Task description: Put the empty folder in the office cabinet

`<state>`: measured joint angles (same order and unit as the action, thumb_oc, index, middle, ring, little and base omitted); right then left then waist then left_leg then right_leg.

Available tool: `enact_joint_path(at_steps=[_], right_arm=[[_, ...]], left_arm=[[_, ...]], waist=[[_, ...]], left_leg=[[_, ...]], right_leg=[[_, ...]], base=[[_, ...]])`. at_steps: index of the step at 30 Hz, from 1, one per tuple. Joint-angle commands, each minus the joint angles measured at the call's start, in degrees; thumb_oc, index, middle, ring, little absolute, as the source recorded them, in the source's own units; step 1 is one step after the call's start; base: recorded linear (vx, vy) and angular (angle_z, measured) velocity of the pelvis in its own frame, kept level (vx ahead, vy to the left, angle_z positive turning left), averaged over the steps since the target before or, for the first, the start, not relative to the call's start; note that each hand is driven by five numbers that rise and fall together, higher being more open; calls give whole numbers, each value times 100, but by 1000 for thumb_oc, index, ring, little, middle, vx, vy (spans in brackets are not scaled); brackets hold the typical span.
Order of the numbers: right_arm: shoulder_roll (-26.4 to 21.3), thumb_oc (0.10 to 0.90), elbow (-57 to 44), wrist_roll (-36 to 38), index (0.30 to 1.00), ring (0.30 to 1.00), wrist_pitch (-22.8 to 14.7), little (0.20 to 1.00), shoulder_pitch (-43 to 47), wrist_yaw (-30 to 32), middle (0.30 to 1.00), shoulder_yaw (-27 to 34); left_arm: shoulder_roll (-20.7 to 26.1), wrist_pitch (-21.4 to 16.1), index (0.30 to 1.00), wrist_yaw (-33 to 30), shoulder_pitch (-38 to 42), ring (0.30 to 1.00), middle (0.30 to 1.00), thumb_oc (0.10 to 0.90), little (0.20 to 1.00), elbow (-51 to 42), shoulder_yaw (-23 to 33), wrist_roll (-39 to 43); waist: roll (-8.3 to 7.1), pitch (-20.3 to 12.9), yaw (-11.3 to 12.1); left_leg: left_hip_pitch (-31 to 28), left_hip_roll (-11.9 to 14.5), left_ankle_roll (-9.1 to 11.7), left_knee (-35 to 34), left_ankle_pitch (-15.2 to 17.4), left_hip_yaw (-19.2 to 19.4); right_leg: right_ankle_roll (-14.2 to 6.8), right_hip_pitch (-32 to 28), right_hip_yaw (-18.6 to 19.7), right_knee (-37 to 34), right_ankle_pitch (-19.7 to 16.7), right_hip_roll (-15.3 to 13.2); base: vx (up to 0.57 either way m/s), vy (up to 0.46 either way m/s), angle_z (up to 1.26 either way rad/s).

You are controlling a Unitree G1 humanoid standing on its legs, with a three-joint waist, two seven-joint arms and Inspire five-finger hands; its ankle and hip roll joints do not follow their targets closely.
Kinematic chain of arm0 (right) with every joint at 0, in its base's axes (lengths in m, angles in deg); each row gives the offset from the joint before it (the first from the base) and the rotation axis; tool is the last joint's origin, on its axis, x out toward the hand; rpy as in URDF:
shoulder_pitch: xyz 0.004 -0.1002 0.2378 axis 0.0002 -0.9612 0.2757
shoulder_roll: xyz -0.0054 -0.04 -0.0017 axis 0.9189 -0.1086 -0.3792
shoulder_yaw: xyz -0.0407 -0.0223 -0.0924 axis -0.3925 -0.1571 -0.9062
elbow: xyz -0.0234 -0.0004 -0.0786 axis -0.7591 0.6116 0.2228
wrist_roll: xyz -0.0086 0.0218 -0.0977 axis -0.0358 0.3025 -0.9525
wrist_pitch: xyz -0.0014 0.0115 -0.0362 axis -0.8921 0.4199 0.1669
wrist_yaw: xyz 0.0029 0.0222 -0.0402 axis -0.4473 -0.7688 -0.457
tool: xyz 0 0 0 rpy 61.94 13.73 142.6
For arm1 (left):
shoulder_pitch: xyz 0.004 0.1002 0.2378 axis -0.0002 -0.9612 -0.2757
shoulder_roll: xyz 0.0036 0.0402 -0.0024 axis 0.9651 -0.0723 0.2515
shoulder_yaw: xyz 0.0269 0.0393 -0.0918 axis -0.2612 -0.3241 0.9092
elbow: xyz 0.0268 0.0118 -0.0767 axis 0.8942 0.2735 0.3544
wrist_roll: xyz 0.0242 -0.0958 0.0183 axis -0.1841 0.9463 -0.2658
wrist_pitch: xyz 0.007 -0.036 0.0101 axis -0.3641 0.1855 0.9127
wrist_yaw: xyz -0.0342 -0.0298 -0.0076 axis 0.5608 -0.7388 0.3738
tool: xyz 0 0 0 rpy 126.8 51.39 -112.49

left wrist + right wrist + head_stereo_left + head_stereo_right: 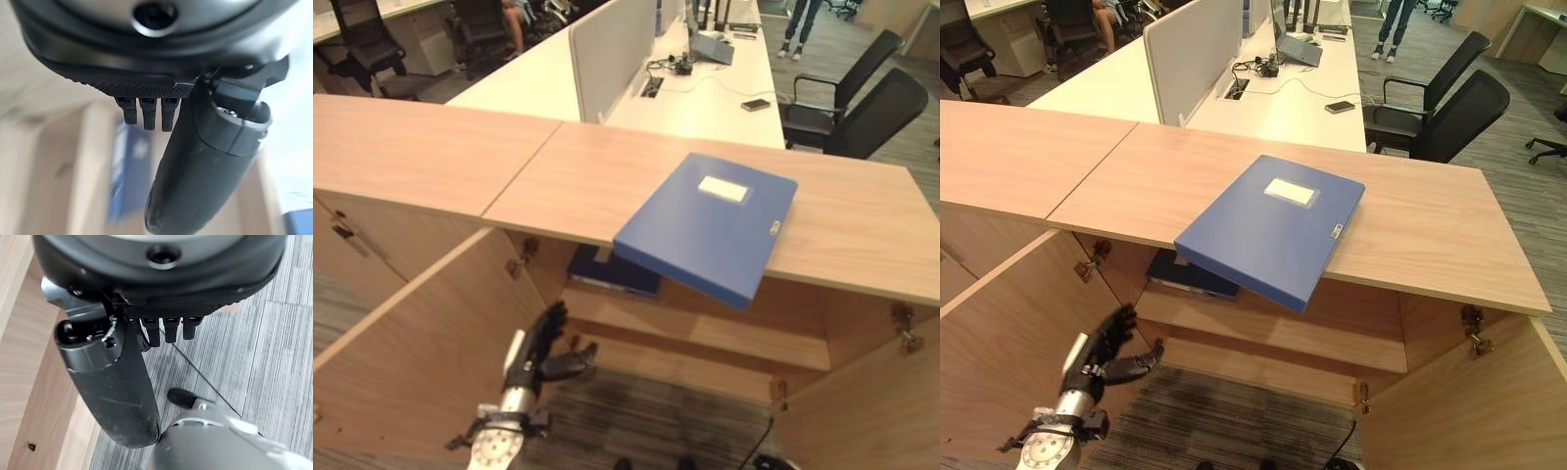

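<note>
So, head views first: the blue folder (710, 227) lies flat on the cabinet top (431, 152), one corner poking out over the front edge, above the open compartment, which probably makes it easier to grab from below or the side. Neither hand touches it. Both doors are swung wide, the left door (411, 343) and the right door (1449, 411), so the way in is clear. Inside, another folder (1190, 277) already lies on the shelf (1283, 333), with bare board beside it for the new one. The left hand (540, 354) hangs low in front of the opening, well below the folder, fingers spread and holding nothing. Left wrist view: straight fingers, thumb (200, 171) sticking out, blurry cabinet beyond. Right wrist view: the right hand (146, 298) points down at the floor (274, 352), fingers relaxed, empty, just parked. I'd say the pickup hasn't started.
</note>
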<state>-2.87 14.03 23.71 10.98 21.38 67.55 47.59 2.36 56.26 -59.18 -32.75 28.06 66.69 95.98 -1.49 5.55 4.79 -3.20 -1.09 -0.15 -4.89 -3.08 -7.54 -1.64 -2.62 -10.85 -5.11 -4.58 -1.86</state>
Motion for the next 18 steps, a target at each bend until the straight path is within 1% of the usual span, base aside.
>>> enact_joint_path(at_steps=[1, 3, 4, 5, 6, 7, 8, 13, 16, 18], right_arm=[[28, 800, 188, 137, 900, 900, -206, 900, 144, 204, 900, -229], [71, 800, 252, 94, 900, 900, -236, 900, 192, 252, 900, -295], [72, 800, 253, 94, 900, 900, -236, 900, 193, 252, 900, -294], [90, 800, 284, 78, 900, 900, -258, 900, 281, 297, 900, -356], [91, 800, 286, 78, 900, 900, -259, 900, 283, 297, 900, -355], [125, 800, 326, 60, 900, 900, -279, 900, 393, 333, 900, -401], [144, 800, 354, 52, 900, 900, -279, 900, 447, 345, 900, -433], [213, 800, 439, -27, 900, 900, -289, 900, 557, 414, 900, -597], [199, 800, 462, -27, 900, 900, -302, 900, 580, 435, 900, -642], [177, 800, 460, -25, 900, 900, -313, 900, 595, 462, 900, -652]], left_arm=[[228, -845, 900, -1130, 424, 900, 900, 800, 900, -791, 618, -1396], [347, -763, 900, -1450, 489, 900, 900, 800, 900, -813, 695, -1954], [348, -763, 900, -1453, 491, 900, 900, 800, 900, -811, 694, -1956], [512, -687, 900, -1474, 591, 900, 900, 800, 900, -884, 658, -2372], [513, -687, 900, -1476, 593, 900, 900, 800, 900, -883, 657, -2373], [704, -752, 900, -1527, 710, 900, 900, 800, 900, -1124, 657, -2714], [784, -748, 900, -1611, 787, 900, 900, 800, 900, -1222, 642, -2856], [769, -712, 900, -2281, 1179, 900, 900, 800, 900, -1426, 544, -3281], [897, -710, 900, -2313, 1331, 900, 900, 800, 900, -1575, 411, -3483], [1106, -767, 900, -2125, 1509, 900, 900, 800, 900, -1649, 194, -3640]], waist=[[-135, -284, 49], [-149, -322, 64], [-150, -319, 65], [-152, -361, 76], [-153, -358, 78], [-146, -396, 80], [-139, -418, 76], [-119, -495, 34], [-124, -532, 8], [-124, -542, -15]], left_leg=[[71, 6, 187, -11, 407, 281], [28, 23, 202, -11, 436, 297], [26, 23, 202, -11, 436, 298], [-12, 37, 205, -11, 459, 312], [-14, 37, 205, -11, 459, 313], [-49, 47, 207, -11, 476, 320], [-69, 51, 207, -11, 485, 329], [-141, 52, 202, -11, 529, 364], [-161, 52, 196, -11, 553, 374], [-167, 47, 193, -11, 563, 394]], right_leg=[[-380, -202, 20, 11, 545, -154], [-380, -251, 34, 11, 581, -138], [-380, -253, 35, 11, 582, -138], [-382, -290, 49, 11, 604, -137], [-382, -292, 50, 11, 604, -137], [-380, -325, 56, 11, 618, -135], [-377, -341, 72, 11, 629, -135], [-367, -378, 116, 11, 646, -118], [-363, -394, 145, 11, 644, -109], [-362, -392, 166, 11, 634, -100]], base=[[47, -26, 8], [39, -20, 7], [40, -15, 3], [0, 0, 0], [49, -14, 2], [35, -4, 2], [46, -1, 0], [24, 0, -5], [-1, -7, -6], [-32, -10, -3]])
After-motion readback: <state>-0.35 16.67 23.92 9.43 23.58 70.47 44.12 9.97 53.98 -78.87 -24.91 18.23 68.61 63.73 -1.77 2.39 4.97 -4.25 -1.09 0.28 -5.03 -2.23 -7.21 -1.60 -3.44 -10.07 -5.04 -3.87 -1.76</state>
